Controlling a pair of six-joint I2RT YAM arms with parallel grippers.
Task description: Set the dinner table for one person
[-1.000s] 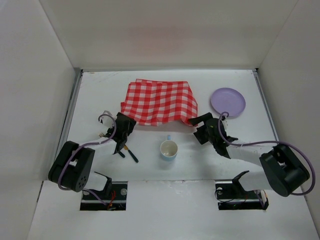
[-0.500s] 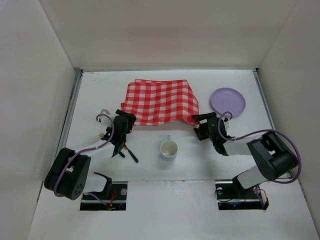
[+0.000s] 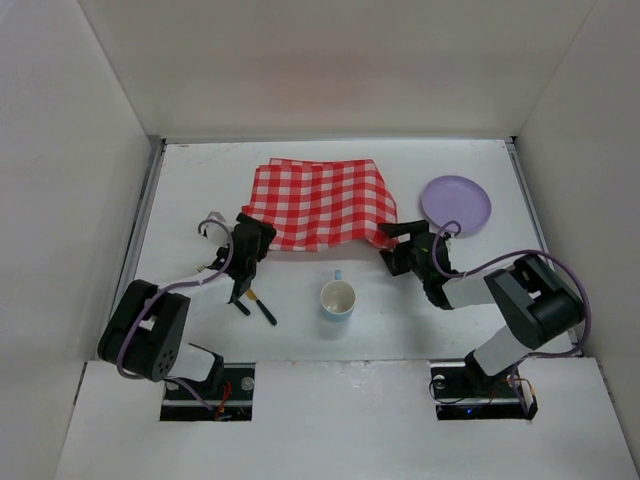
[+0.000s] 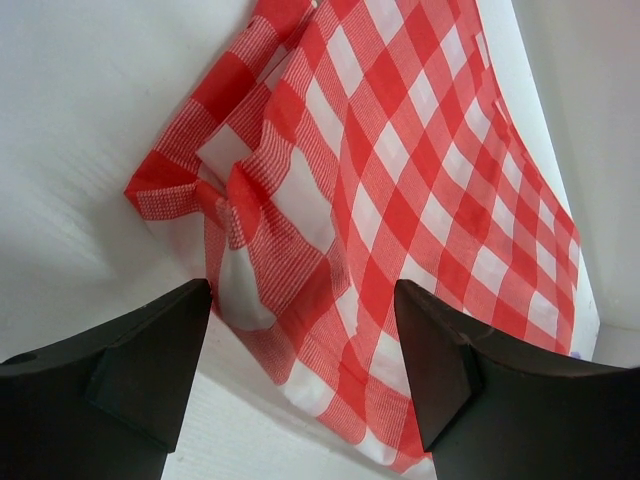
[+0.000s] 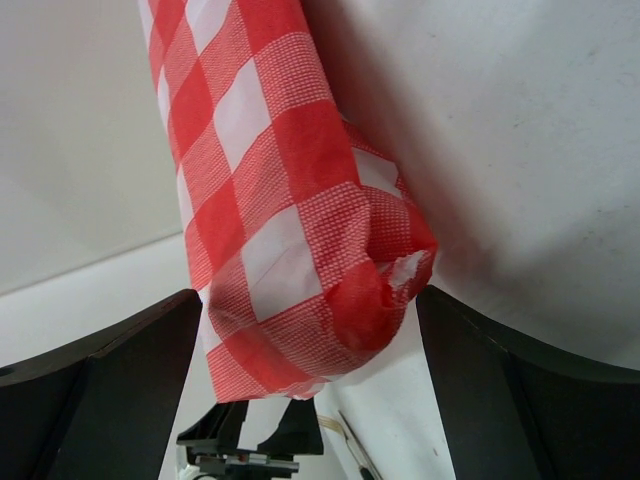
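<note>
Two sets of jaws stand wide open and hold nothing, each lined up on a near corner of the red-and-white checked cloth (image 3: 320, 203). The left jaws frame the crumpled, doubled-over left corner, which lies on the table (image 3: 190, 190) just ahead of them. The right jaws straddle the rolled right corner; its frayed tip sits close to one side, though you cannot tell whether it touches. Before you close, ease each arm forward so the fabric sits deep in the gap, and take in every layer of the fold, since a thin edge would likely slip out. Close both sides together, lift only enough to free the cloth, and draw evenly toward the near edge so it spreads without skewing. The cloth lies bunched across the middle of the far half of the white table, which runs under everything out to its rails. Mind the mug (image 3: 338, 299) standing mid-table nearer the near edge, right in that path, and the dark-handled utensil (image 3: 263, 310) beside the left arm. The purple plate (image 3: 455, 203), toward the far right corner, is close beside the right jaws and the cloth.
</note>
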